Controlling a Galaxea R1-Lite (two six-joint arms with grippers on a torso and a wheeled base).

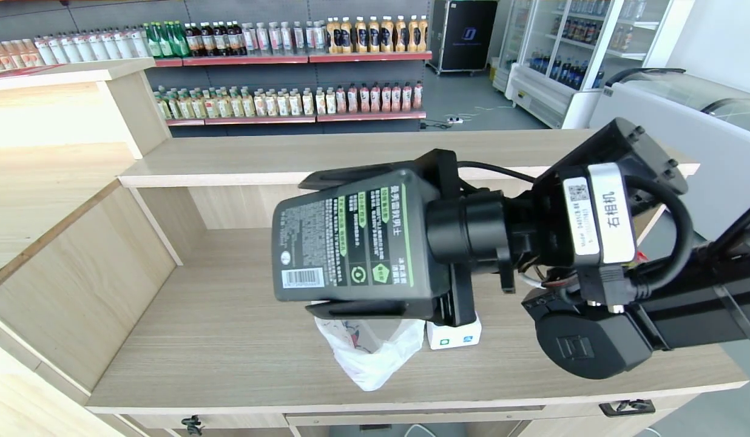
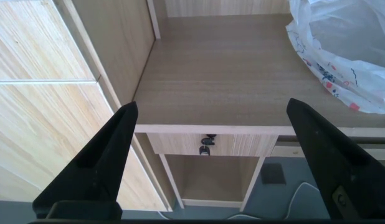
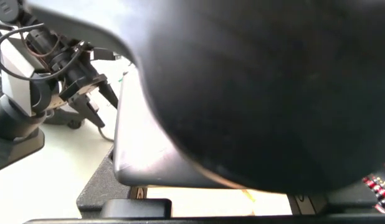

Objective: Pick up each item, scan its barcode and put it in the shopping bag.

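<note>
Right claw (image 1: 366, 243) clamps the dark bottle (image 1: 314, 237) high above the bench (image 1: 229, 340), near its front edge; our left claw (image 2: 211, 109) hangs open off that edge. Below sits the shopping bag (image 1: 369, 355), with a white box (image 1: 454, 334), probably the scanner, just beside it. We should bring the barcode (image 1: 302, 277) squarely down to that box, steadily.
</note>
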